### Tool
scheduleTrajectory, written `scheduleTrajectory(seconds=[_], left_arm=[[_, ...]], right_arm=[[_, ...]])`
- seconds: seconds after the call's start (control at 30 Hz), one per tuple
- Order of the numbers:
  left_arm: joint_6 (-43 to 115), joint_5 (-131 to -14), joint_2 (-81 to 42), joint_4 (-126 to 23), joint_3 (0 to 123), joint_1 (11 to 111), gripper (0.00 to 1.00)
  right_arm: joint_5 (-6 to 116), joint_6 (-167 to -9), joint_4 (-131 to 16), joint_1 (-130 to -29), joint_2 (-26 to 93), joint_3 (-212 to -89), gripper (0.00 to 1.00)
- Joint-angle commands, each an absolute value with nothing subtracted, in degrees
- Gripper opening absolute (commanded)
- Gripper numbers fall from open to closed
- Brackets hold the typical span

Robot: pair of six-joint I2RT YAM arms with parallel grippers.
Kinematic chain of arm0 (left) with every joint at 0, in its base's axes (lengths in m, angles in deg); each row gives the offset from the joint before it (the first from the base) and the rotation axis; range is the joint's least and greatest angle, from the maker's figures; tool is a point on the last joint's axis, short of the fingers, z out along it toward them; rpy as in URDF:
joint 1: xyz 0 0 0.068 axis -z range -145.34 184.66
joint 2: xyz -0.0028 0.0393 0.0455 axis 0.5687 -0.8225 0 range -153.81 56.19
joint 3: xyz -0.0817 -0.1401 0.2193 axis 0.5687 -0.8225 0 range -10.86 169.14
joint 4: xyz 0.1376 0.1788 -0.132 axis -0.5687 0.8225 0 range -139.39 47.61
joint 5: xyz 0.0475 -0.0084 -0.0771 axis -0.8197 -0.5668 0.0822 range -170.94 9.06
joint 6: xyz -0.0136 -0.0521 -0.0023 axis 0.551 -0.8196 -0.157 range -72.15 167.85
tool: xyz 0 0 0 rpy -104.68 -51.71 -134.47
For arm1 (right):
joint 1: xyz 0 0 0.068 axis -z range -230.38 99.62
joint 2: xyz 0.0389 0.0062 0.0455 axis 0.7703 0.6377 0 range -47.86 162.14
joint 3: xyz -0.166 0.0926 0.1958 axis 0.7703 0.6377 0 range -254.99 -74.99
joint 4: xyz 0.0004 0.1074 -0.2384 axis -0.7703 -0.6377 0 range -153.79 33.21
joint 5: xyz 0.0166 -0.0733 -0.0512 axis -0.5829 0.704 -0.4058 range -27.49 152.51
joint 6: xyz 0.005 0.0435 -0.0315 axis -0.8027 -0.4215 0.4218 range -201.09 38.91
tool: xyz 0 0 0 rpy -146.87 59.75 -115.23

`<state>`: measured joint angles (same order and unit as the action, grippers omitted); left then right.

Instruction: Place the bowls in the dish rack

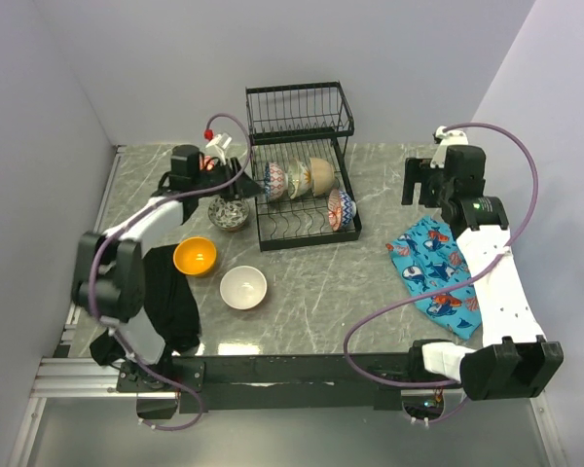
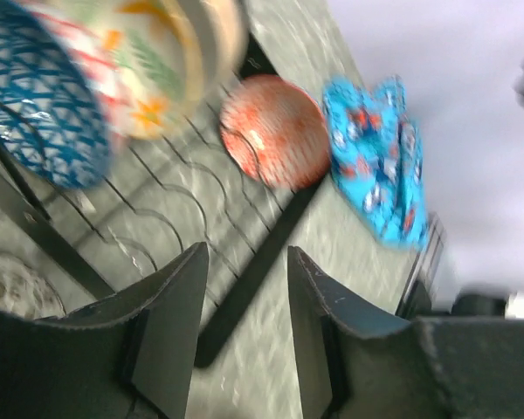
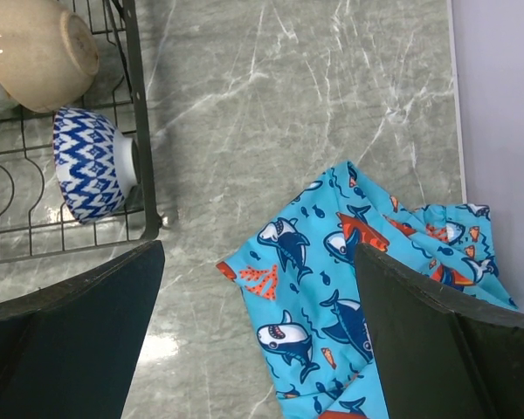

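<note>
Bolted arm bases (image 1: 506, 368) sit nearest overhead; beyond them an orange bowl (image 1: 195, 256) and a white bowl (image 1: 243, 287) rest mouth-up on the marbled tabletop (image 1: 370, 282), with a patterned bowl (image 1: 228, 212) beside the dish rack (image 1: 302, 112). Four more stand on edge in its lower tray. They look glazed, rigid, probably slick and chippable, so pinching the rim seems best.

Left wrist: the left claw (image 2: 246, 257) is released and empty above the tray wires.

Right wrist: the right claw (image 3: 258, 253) is spread wide and empty over a soft printed cloth (image 3: 349, 288).
</note>
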<state>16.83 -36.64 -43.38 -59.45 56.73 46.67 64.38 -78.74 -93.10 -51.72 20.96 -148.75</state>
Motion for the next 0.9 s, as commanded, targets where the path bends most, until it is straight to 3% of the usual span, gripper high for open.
scheduleTrajectory(seconds=[0.0, 0.17, 0.27, 0.37, 0.67, 0.87], left_arm=[[34.6, -28.4, -30.4, -46.1, 53.5, 46.2, 0.48], [68.1, -22.8, -23.5, -16.1, 55.7, 46.4, 0.50], [88.1, -25.2, -22.1, 0.3, 58.0, 47.9, 0.50], [94.0, -32.0, -17.1, 9.0, 55.5, 50.0, 0.49], [83.0, -48.7, 2.6, 1.4, 38.9, 67.8, 0.43], [76.3, -58.9, 3.5, -5.6, 31.7, 73.8, 0.39]], right_arm=[[63.5, -79.7, -91.1, -51.9, 18.1, -147.2, 0.97], [62.7, -78.7, -91.2, -51.9, 15.9, -145.6, 0.97], [62.7, -77.9, -89.3, -52.0, 13.6, -143.0, 0.97], [62.7, -79.7, -87.7, -51.9, 11.6, -141.4, 0.97], [60.9, -82.6, -84.3, -52.3, 3.9, -134.3, 0.96], [62.0, -82.9, -83.9, -52.4, -0.5, -133.0, 0.95]])
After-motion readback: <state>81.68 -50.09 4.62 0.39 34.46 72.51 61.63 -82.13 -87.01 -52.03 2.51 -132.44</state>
